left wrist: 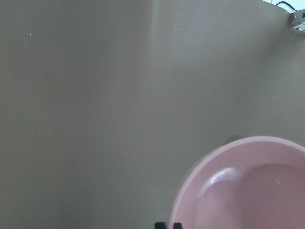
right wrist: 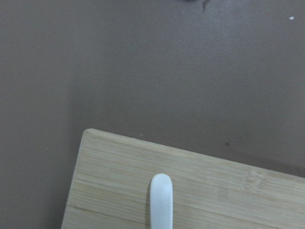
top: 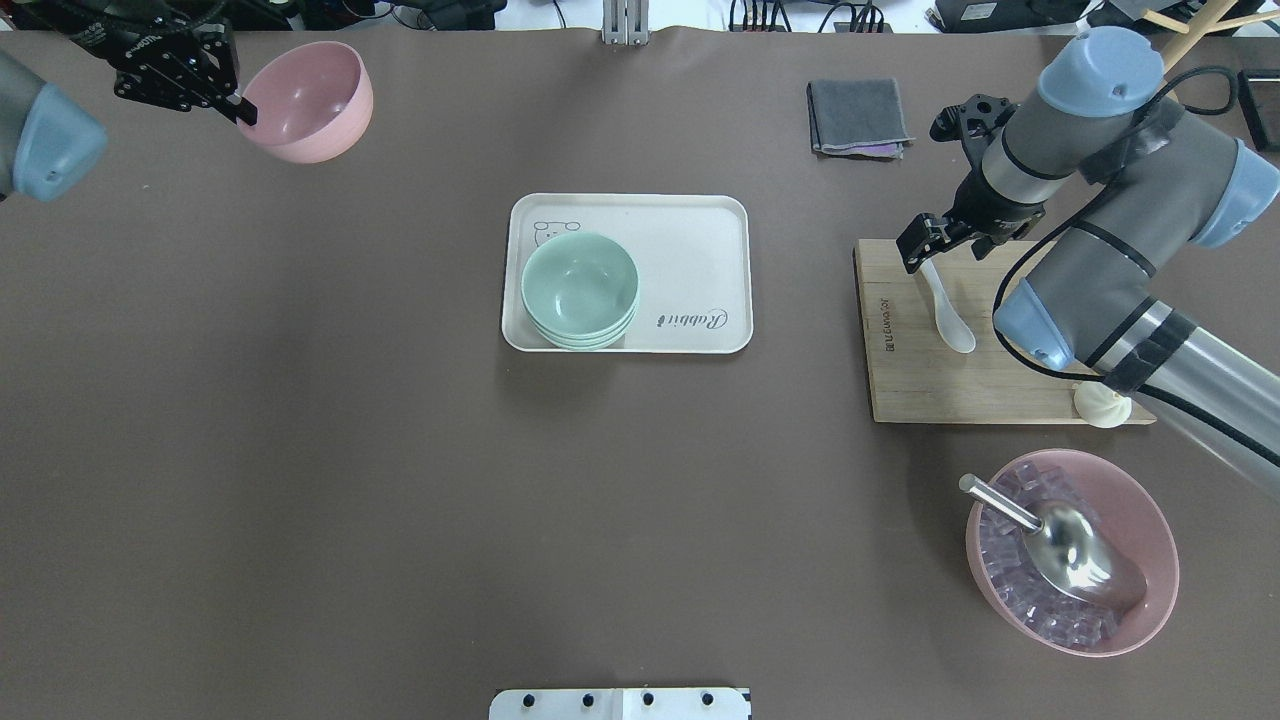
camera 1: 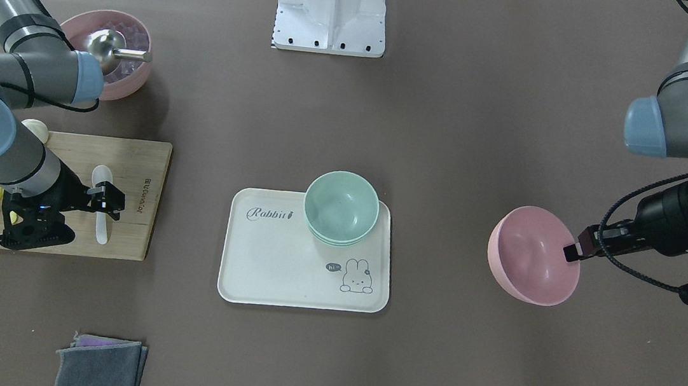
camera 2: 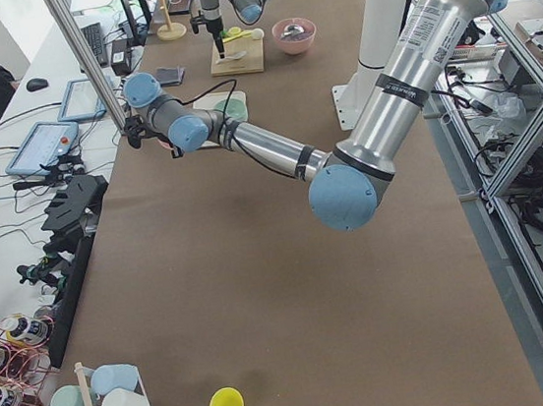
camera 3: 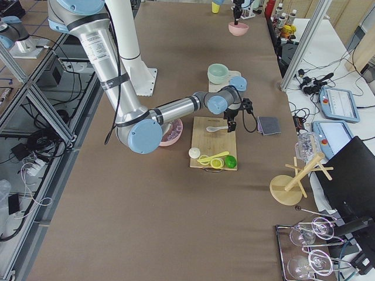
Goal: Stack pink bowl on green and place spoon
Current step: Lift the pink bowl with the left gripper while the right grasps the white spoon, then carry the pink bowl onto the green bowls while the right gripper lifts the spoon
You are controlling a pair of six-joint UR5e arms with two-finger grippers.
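The pink bowl [top: 305, 100] was held tilted by its rim in the left tool [top: 242, 112], whose jaws were closed on it, well apart from the green bowls [top: 580, 285] stacked on the rabbit tray [top: 700, 215]. The right tool [top: 922, 255] was spread open astride the handle of the white spoon [top: 952, 320], which lay on the wooden cutting board [top: 920, 390].

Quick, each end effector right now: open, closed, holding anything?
Left end effector: closed on the rim of the pink bowl.
Right end effector: open, straddling the handle of the white spoon on the cutting board.
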